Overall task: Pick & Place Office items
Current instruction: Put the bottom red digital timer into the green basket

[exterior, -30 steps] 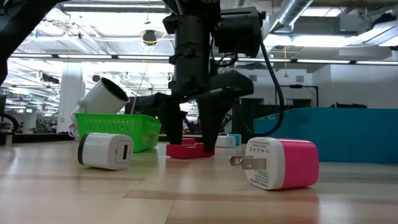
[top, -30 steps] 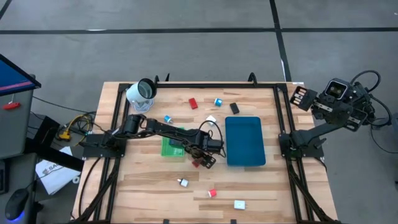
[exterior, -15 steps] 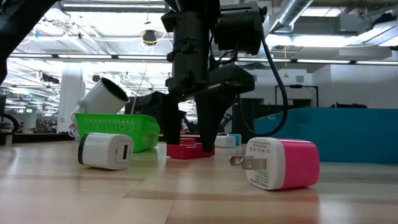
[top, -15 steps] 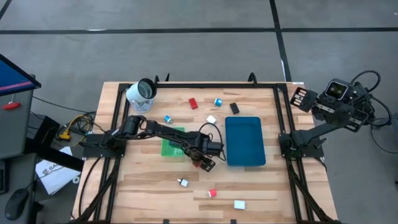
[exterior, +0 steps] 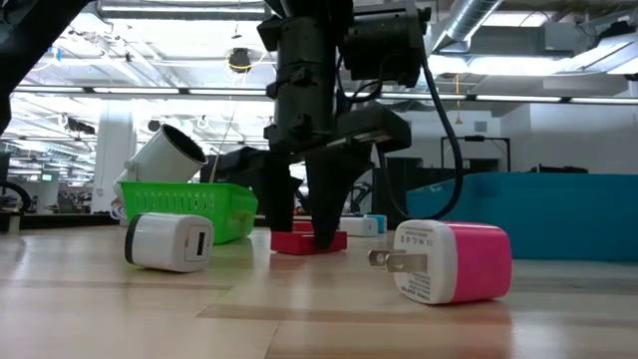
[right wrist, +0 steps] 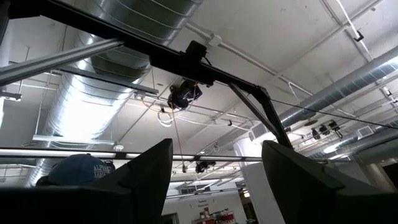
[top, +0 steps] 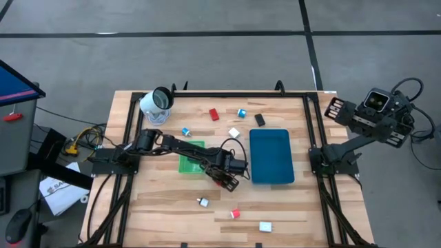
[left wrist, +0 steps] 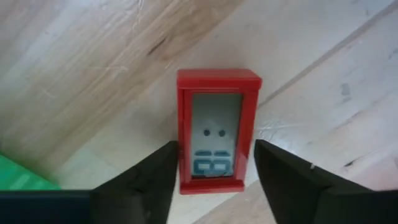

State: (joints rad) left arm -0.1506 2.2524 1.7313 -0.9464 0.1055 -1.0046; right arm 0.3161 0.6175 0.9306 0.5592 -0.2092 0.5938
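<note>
A flat red item with a grey face [left wrist: 217,130] lies on the wooden table just near of the green tray [top: 189,158]. My left gripper [left wrist: 214,162] points straight down over it, one finger on each long side, with the gap barely wider than the item. The low view shows the fingers [exterior: 324,214] standing down at the red item [exterior: 309,242]. My right gripper [right wrist: 214,149] is open and held high past the table's right edge [top: 337,109], pointing up at the ceiling. My left gripper comes from above with its fingers along the red item's two long sides [left wrist: 181,155]. The fingers stand hard against those sides, and I cannot tell whether they touch. The item lies flat on the table.
A dark blue tray [top: 271,156] lies right of the gripper and a white cylinder [top: 157,103] at the far left. Small items are scattered: red [top: 214,114], blue [top: 242,112], black [top: 259,120] and white [top: 234,131] on the far side. A white charger [exterior: 169,241] and a pink one [exterior: 449,261] lie near the front.
My left gripper's fingers have drawn together around the red item, from wide apart to close against its sides, while the hand stays over it. The red item lies flat where it was.
</note>
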